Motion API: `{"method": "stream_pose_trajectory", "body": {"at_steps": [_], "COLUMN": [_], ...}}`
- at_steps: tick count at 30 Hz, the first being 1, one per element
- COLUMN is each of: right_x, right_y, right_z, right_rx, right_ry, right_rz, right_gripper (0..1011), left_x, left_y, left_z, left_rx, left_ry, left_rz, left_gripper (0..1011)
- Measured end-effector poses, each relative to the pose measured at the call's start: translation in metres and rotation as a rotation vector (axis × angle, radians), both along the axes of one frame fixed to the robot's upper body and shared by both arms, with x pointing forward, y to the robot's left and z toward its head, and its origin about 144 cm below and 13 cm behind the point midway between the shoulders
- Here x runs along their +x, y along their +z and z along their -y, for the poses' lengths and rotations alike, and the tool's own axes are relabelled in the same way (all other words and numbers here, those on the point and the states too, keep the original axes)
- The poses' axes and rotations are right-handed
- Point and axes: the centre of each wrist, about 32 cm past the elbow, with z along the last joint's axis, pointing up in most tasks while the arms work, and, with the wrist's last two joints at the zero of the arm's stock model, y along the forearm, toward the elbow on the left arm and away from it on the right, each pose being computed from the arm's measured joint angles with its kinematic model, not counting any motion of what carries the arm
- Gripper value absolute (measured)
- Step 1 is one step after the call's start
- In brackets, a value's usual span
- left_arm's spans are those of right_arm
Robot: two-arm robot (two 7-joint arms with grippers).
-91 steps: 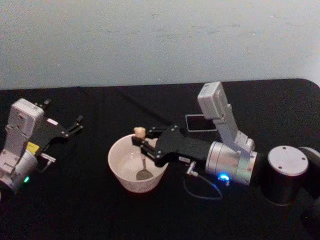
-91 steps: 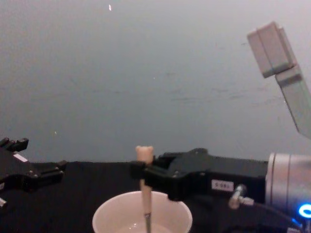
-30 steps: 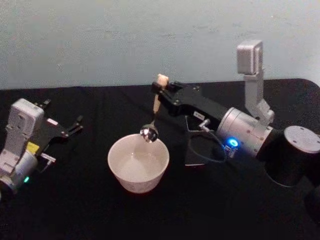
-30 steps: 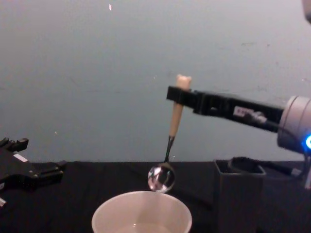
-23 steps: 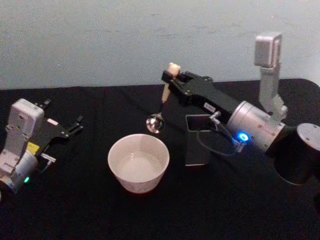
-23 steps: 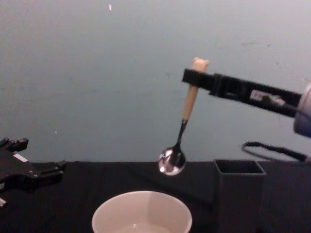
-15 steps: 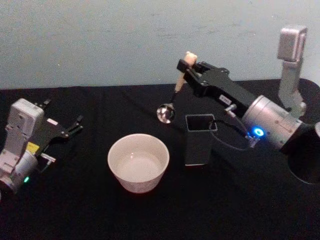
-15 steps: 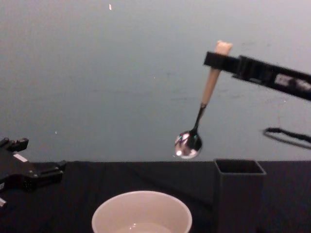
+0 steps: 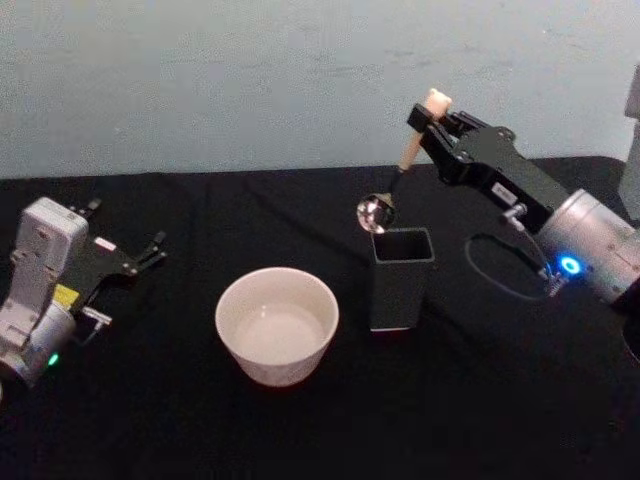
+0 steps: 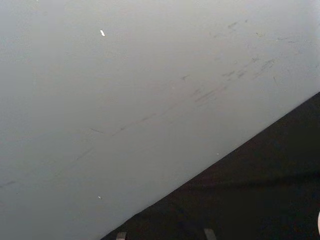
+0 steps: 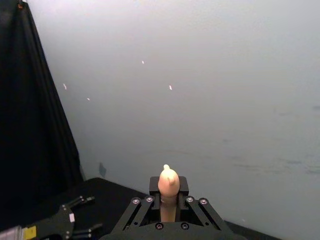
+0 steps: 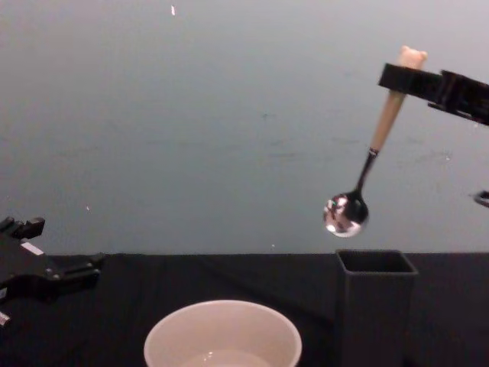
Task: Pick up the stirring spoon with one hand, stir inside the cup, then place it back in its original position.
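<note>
The left gripper (image 9: pixel 157 249) is parked near the left edge of the table (image 9: pixel 180 420), fingers spread and empty; its yellow label cannot be read. Bare tabletop is seen between it and the cup (image 9: pixel 275 368). The stirring spoon (image 12: pixel 375 144) is clamped by the right gripper (image 9: pixel 430 118), with its bowl hung just above the rim of the dark holder (image 9: pixel 395 295), clear of the cup.

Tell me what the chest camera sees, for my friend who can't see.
The right gripper holds a bear-topped spoon up high, its bowl just above a dark holder. A white cup sits on the black table; the left gripper rests at the left.
</note>
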Motion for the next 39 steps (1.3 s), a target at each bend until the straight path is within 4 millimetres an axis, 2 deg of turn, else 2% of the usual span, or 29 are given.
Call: {"method": "stream_pose_trajectory", "body": {"at_steps": [13,39], "right_x": [-0.004,0.004], "right_y": [-0.013,-0.046], "right_z": [0.012,0.006], "right_rx": [-0.034,-0.134], "right_ry": [-0.052,-0.070], "right_rz": [-0.030,-0.136], "right_gripper": [189,189], "left_x": [0.000,0.000], "left_y": [0.000,0.000], "left_z": [0.000,0.000], "left_rx": [0.000,0.000], "left_ry": [0.000,0.000], "left_rz": [0.000,0.000], "left_gripper": [1001,1001]}}
